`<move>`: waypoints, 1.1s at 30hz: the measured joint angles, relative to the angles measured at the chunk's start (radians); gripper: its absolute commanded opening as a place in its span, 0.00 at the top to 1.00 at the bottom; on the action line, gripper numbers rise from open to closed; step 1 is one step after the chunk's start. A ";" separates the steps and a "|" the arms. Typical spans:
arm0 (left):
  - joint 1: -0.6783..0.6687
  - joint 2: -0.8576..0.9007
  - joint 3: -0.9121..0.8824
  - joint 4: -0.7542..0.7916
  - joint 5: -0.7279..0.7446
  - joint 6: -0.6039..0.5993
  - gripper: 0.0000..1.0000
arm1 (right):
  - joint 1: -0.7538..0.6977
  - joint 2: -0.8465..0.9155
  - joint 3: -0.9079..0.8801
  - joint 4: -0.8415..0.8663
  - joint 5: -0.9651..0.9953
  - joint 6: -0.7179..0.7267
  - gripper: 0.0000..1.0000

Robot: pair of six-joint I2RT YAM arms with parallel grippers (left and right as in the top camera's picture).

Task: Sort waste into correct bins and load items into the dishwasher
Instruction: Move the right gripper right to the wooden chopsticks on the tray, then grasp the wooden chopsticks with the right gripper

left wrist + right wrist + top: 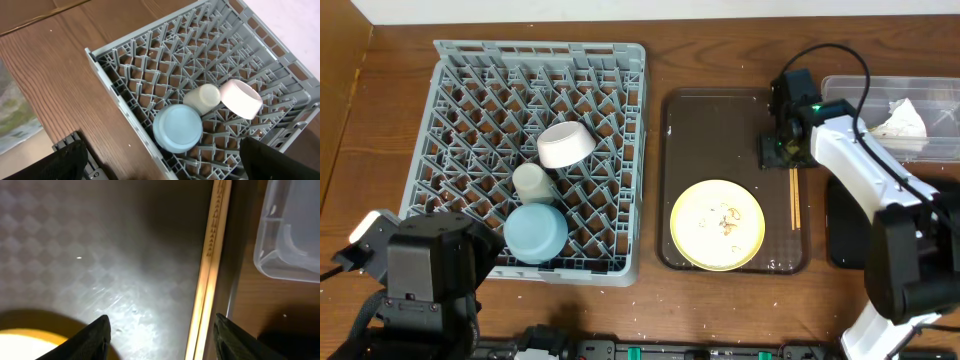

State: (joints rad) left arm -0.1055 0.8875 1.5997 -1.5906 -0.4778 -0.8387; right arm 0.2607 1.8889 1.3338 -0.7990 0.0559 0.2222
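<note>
Hovering with jaws released, the right gripper (160,335) should be centred on the chopsticks (212,255), seemingly flush against the right rim of the tray (75,255), before being closed.

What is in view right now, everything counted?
dish rack: one, grey, table left
bowl: one, white, in rack
small cup: one, white, beside bowl
larger cup: one, light blue, rack's near side
tray: one, dark brown, centre
plate: one, pale yellow, on tray, bearing crumbs
chopsticks: two, wooden, tray's right side
tub: one, clear, far right
napkin: one, white, crumpled, inside tub
flat bin: one, black, right edge
left end effector: one, black, open, above rack's edge
right end effector: one, black, open, over tray beside chopsticks
</note>
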 measured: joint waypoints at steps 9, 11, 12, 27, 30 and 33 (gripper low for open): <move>0.000 0.000 0.000 0.000 0.000 0.000 0.02 | -0.011 0.130 0.005 0.010 -0.012 -0.002 0.37; 0.000 0.000 0.000 0.000 0.000 0.000 0.02 | -0.011 0.132 0.006 0.012 -0.015 -0.003 0.36; 0.000 0.000 0.000 0.000 0.000 0.000 0.02 | -0.011 0.133 0.006 0.012 -0.015 -0.003 0.36; 0.000 0.000 0.000 0.000 0.000 0.000 0.02 | -0.006 0.142 0.038 -0.016 -0.064 0.067 0.99; 0.000 0.000 0.000 0.001 0.000 0.000 0.02 | -0.003 0.165 0.111 -0.088 -0.104 0.096 0.99; 0.000 0.000 0.000 0.001 0.000 0.000 0.02 | -0.003 0.169 0.232 -0.130 -0.192 0.111 0.99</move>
State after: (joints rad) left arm -0.1055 0.8875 1.5997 -1.5898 -0.4782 -0.8387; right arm 0.2577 2.0575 1.5661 -0.9295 -0.1360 0.3332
